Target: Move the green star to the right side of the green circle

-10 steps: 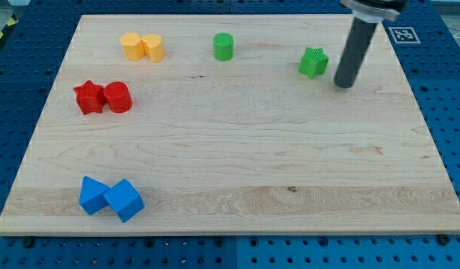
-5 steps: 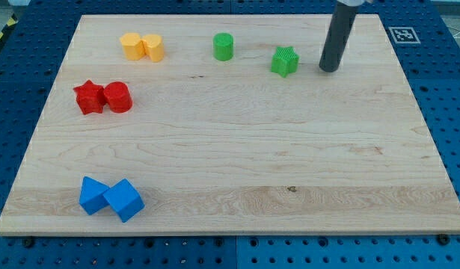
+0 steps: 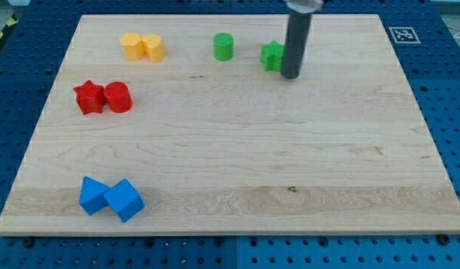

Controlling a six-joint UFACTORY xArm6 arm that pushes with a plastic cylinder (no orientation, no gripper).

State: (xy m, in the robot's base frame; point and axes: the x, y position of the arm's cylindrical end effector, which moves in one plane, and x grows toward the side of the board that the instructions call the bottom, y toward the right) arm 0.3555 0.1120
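The green star (image 3: 271,56) lies near the board's top edge, a short way to the right of the green circle (image 3: 224,46), with a gap between them. My tip (image 3: 290,75) is against the star's right side, and the rod hides the star's right part. The rod rises to the view's top.
Two yellow blocks (image 3: 142,46) touch at the top left. A red star (image 3: 89,97) and a red cylinder (image 3: 118,97) touch at the left. Two blue blocks (image 3: 110,197) touch at the bottom left. The wooden board (image 3: 289,164) lies on a blue pegboard.
My tip has moved left across the board's top, pushing the green star left, closer to the green circle. The other blocks have not moved.
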